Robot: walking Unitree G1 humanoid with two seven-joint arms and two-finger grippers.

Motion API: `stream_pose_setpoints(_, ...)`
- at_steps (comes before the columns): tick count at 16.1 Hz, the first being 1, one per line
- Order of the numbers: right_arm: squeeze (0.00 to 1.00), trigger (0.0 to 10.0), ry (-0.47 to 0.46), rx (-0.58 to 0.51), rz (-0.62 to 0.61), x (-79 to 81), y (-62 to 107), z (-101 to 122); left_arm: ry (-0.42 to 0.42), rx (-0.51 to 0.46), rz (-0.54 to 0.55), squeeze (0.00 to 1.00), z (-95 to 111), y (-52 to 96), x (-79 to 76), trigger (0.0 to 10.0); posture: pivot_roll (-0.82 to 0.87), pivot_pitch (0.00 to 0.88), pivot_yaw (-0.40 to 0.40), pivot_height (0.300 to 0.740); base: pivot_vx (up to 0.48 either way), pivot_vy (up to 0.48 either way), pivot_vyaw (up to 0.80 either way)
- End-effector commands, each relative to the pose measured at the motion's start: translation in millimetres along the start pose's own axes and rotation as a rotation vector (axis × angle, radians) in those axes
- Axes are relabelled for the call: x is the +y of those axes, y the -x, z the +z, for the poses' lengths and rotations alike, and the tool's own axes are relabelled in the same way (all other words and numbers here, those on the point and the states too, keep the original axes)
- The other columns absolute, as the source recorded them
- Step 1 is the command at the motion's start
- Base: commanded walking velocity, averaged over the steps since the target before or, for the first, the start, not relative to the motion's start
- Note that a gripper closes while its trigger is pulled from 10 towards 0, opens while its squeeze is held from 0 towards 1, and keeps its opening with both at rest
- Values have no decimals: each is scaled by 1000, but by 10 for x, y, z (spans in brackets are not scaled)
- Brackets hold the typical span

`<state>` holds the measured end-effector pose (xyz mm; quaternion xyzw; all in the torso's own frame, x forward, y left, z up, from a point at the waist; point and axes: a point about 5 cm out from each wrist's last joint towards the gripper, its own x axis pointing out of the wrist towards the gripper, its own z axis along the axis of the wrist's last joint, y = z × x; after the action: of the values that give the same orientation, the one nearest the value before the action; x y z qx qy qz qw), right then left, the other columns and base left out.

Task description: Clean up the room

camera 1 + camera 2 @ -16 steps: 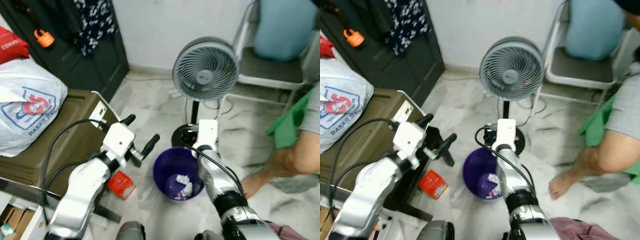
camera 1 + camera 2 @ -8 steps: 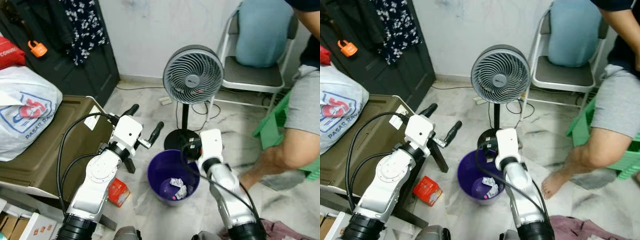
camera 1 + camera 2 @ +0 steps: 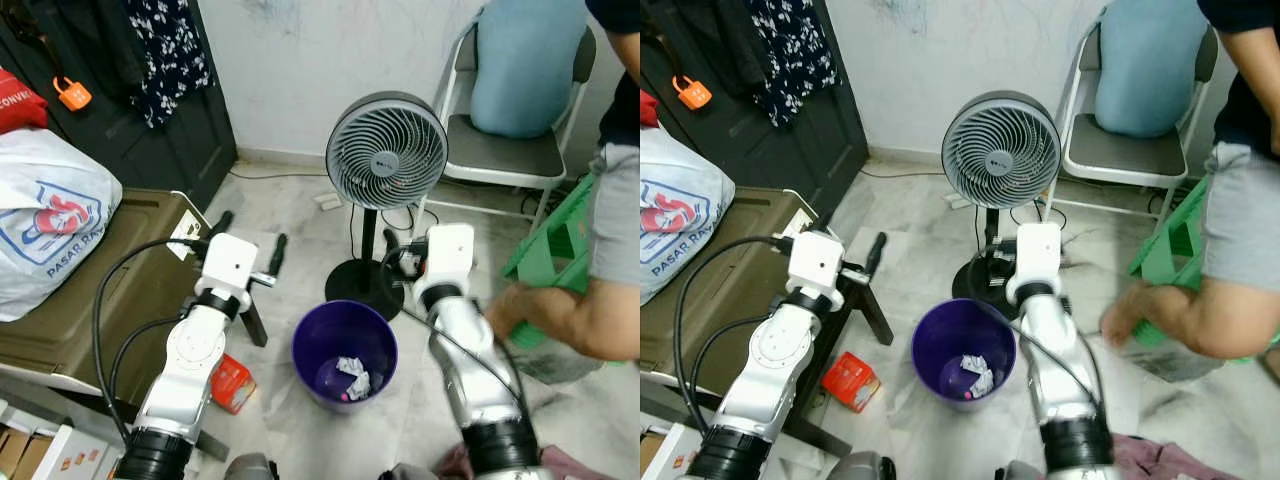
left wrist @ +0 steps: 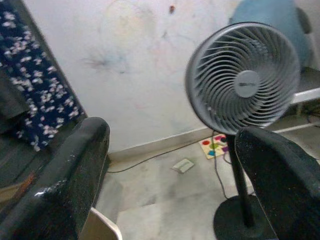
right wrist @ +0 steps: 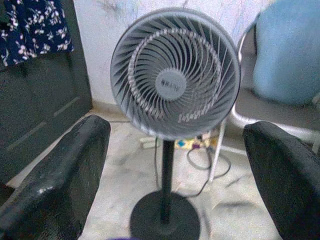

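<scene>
Right tool (image 5: 170, 165) lifted off purple bin (image 3: 345, 352), both tools wide apart, empty, left tool (image 3: 250, 245) facing fan (image 3: 386, 151)

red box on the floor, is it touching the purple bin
Apart. The right eye view shows bare marble floor between the red box and the purple bin.

Both arms raised forward, left hand (image 3: 248, 243) and right hand (image 5: 175, 175) spread, empty.

The person's foot (image 3: 512, 308) is motion-blurred, and the white bag (image 3: 45, 225) is cut off by the edge.
</scene>
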<state>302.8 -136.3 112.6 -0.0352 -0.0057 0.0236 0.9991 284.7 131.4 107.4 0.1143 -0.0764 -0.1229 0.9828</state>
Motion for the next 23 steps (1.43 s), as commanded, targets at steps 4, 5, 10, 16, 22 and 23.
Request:
stream_pose_setpoints(4, 0, 10000, -7, 45, 28, 43, -48, -62, 86, 71, 14, 0, -178, 80, 61, 10000, 48, 0, 19, 740, 0, 0, 600)
stream_pose_setpoints(5, 0, 10000, -18, 45, 39, 60, -55, -61, 79, 70, 34, 0, -187, 97, 79, 10000, 59, 0, 6, 740, 0, 0, 800)
stream_pose_setpoints(10, 0, 10000, -33, 35, 52, 99, -98, -31, 58, 101, 97, 0, -238, 171, 121, 10000, 57, 0, 15, 740, 0, 0, 800)
stream_pose_setpoints(16, 0, 10000, -36, 27, 48, 90, -91, -17, 12, 74, 88, 0, -196, 77, 32, 10000, 45, 0, 0, 740, 0, 0, 800)
stream_pose_setpoints(22, 0, 10000, -39, 15, 51, 108, -102, 20, 15, 80, 107, 0, -214, 77, 29, 10000, 43, 0, -2, 740, 0, 0, 800)
stream_pose_setpoints(23, 0, 10000, -39, 13, 51, 112, -102, 24, 15, 79, 110, 0, -213, 77, 31, 10000, 37, 0, 2, 740, 0, 0, 800)
